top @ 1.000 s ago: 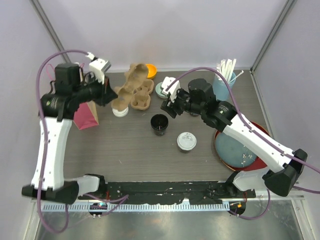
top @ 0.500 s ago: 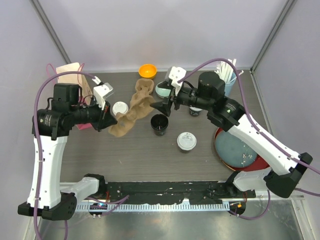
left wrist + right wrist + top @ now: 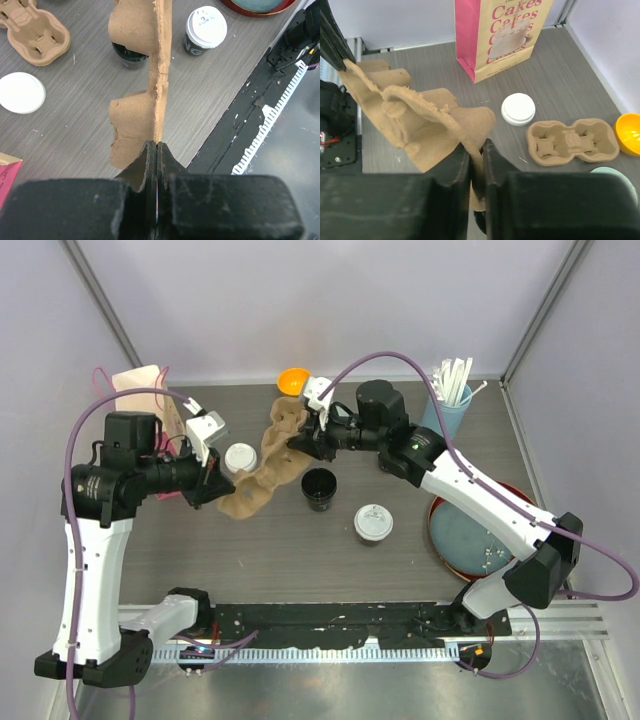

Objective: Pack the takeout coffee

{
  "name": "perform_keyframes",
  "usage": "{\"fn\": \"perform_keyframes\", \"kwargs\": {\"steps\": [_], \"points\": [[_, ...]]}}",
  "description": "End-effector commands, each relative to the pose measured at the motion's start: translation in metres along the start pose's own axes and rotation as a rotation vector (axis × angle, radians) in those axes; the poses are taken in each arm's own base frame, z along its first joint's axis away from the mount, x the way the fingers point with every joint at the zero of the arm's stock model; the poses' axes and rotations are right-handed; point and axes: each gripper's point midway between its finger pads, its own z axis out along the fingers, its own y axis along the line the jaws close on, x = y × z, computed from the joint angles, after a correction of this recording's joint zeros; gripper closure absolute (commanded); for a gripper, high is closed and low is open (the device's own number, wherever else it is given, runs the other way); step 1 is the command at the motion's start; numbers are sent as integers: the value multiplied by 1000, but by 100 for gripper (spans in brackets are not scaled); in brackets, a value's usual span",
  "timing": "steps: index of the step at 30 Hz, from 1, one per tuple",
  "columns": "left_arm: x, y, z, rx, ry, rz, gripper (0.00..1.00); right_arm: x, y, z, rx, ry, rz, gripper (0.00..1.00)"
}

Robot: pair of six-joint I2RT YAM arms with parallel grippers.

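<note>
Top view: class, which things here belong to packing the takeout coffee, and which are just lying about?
Belong to the job:
lidded black cup
open black cup
loose white lid
cardboard carrier

Just lying about:
orange bowl
pink cake bag
tumbler of straws
red tray

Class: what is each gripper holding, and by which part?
Both hold one cardboard cup carrier: the left gripper pinches its rim at one end, the right gripper the opposite end.
</note>
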Motion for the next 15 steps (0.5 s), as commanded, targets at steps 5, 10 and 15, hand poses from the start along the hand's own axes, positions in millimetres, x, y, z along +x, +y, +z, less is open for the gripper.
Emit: {"fn": "perform_keyframes", "kwargs": {"steps": [5, 10, 15], "points": [[0, 22, -8, -166, 11, -103, 72, -28, -9, -21, 101, -45, 26, 99], [-31, 63, -35, -445, -85, -80, 24, -12, -43, -51, 361, 44, 142, 99], [-48, 131, -58, -771, -61, -46, 17, -6, -58, -85, 481, 35, 203, 99]]}}
